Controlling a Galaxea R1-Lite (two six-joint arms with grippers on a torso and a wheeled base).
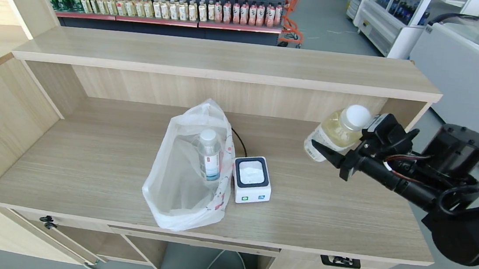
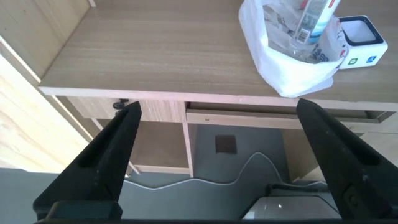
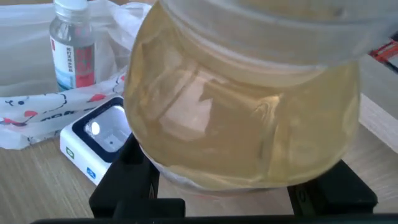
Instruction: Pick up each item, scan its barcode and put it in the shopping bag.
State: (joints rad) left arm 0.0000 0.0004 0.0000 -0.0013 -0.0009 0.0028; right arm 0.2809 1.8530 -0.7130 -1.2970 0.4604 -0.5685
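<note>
A bottle of pale yellow drink point(image 1: 337, 131) with a white cap hangs tilted above the right side of the counter, and my right gripper point(image 1: 330, 154) is shut on it. Close up, the same bottle point(image 3: 249, 106) sits between the gripper's dark fingers point(image 3: 127, 180). A white plastic shopping bag point(image 1: 188, 169) stands open at the counter's middle with a clear water bottle point(image 1: 209, 154) upright inside. The white barcode scanner point(image 1: 252, 179) sits just right of the bag, also seen as the scanner point(image 3: 99, 140) below the held bottle. My left gripper point(image 2: 217, 168) stays open higher than the counter's front edge, nothing between its fingers.
The wooden counter point(image 1: 88, 155) has a raised back wall and a shelf on top point(image 1: 229, 59). A black cable point(image 1: 239, 141) runs from the scanner behind the bag. Drawers point(image 2: 249, 118) sit under the front edge. Shelves of drinks and freezers stand behind.
</note>
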